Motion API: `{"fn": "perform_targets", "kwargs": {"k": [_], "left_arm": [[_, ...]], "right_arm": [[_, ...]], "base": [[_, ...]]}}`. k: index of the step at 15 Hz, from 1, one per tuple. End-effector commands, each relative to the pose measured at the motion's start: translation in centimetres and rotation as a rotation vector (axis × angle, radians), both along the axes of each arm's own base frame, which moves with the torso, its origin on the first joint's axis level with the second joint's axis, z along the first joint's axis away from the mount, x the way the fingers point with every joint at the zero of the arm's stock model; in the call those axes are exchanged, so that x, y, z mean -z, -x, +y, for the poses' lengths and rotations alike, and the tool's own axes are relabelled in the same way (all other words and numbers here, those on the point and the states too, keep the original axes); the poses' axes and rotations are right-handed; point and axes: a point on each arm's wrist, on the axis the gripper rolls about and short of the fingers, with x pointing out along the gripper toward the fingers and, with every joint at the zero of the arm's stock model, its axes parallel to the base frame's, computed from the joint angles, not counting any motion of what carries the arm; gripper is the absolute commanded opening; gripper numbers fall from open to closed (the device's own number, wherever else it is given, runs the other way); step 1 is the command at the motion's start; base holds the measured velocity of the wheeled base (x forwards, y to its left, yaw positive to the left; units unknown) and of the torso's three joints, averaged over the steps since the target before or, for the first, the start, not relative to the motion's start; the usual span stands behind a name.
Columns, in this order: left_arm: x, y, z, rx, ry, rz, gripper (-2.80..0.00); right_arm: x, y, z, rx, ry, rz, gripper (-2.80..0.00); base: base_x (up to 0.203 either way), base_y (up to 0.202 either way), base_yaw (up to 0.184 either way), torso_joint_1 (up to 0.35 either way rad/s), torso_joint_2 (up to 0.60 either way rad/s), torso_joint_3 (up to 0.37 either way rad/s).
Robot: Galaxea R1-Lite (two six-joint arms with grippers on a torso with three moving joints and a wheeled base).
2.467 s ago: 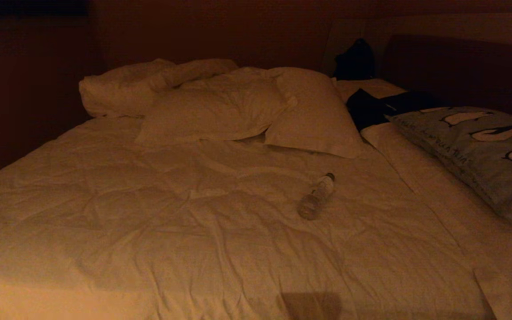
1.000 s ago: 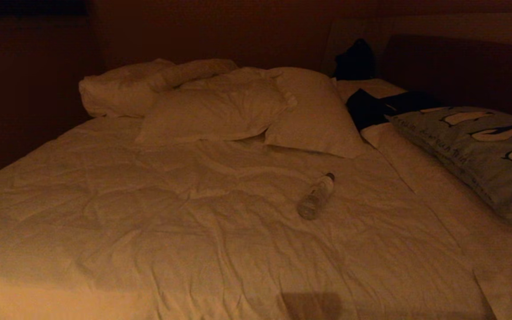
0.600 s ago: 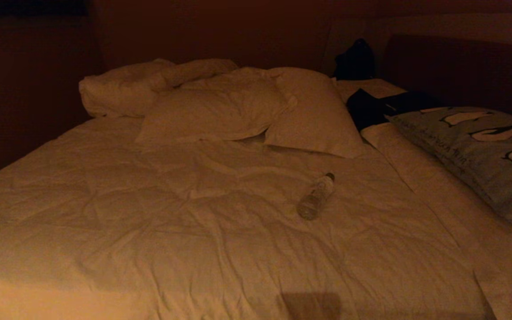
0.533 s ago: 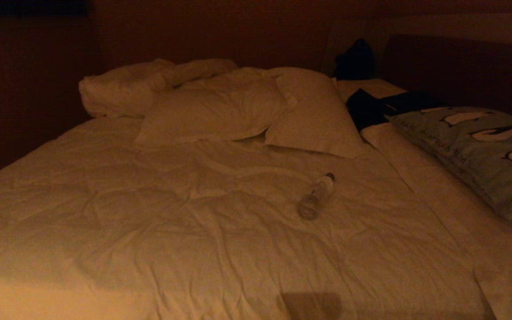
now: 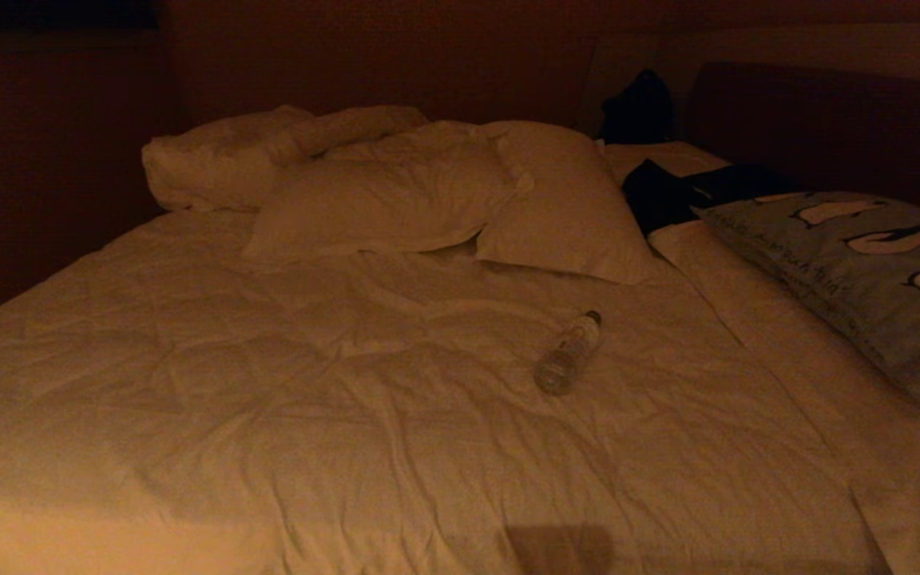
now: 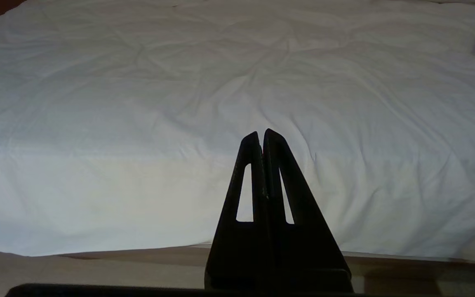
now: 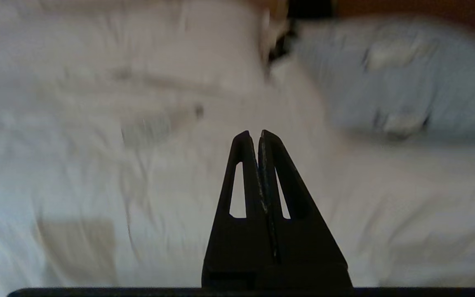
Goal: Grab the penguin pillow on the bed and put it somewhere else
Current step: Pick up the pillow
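Note:
The penguin pillow point(image 5: 867, 271) is grey-blue with black-and-white penguins. It lies flat at the right side of the bed point(image 5: 364, 399), partly cut off by the head view's edge, and shows blurred in the right wrist view point(image 7: 394, 82). Neither arm appears in the head view. My right gripper point(image 7: 257, 133) is shut and empty, held above the white duvet, well short of the pillow. My left gripper point(image 6: 261, 133) is shut and empty at the bed's near edge, over the duvet point(image 6: 179, 103).
A clear plastic bottle point(image 5: 568, 353) lies on its side mid-bed. Rumpled white pillows point(image 5: 396, 192) pile at the head of the bed. Dark clothing point(image 5: 668, 192) lies beside the penguin pillow, and a dark headboard point(image 5: 827, 128) stands behind it.

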Motion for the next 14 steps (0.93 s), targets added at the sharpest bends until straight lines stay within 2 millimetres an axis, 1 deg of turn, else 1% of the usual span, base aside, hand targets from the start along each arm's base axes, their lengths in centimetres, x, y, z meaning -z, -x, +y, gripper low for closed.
{"fn": "perform_targets", "kwargs": {"k": [1,3,5,7,9,12,14], "left_arm": [[0.0,0.0,0.0,-0.001,-0.001,0.0,-2.8],[0.0,0.0,0.0,0.0,0.001,-0.001,-2.8],[0.0,0.0,0.0,-0.001,0.0,-0.001,-2.8],[0.0,0.0,0.0,-0.001,0.001,0.0,-2.8],[0.0,0.0,0.0,-0.001,0.0,-0.001,-2.8],[0.0,0.0,0.0,-0.001,0.001,-0.001,-2.8],[0.0,0.0,0.0,0.0,0.0,0.0,-2.8]], "right_arm": [[-1.7,0.7,0.0,0.0,0.002,-0.005,-2.8],[-3.4,0.1,0.0,0.001,0.004,0.061,-2.8],[-4.9,-1.6,0.0,0.002,0.005,0.147,-2.8],[-6.4,-3.7,0.1,0.003,0.005,0.226,-2.8],[-7.7,-6.2,0.1,0.002,0.005,0.269,-2.8],[-10.0,-10.0,0.2,0.007,0.002,0.271,-2.8],[-12.5,-11.9,0.2,0.014,-0.002,0.242,-2.8]], "base": [[0.0,0.0,0.0,0.0,0.0,0.0],[0.0,0.0,0.0,0.0,0.0,0.0],[0.0,0.0,0.0,0.0,0.0,0.0],[0.0,0.0,0.0,0.0,0.0,0.0],[0.0,0.0,0.0,0.0,0.0,0.0],[0.0,0.0,0.0,0.0,0.0,0.0],[0.0,0.0,0.0,0.0,0.0,0.0]]}}
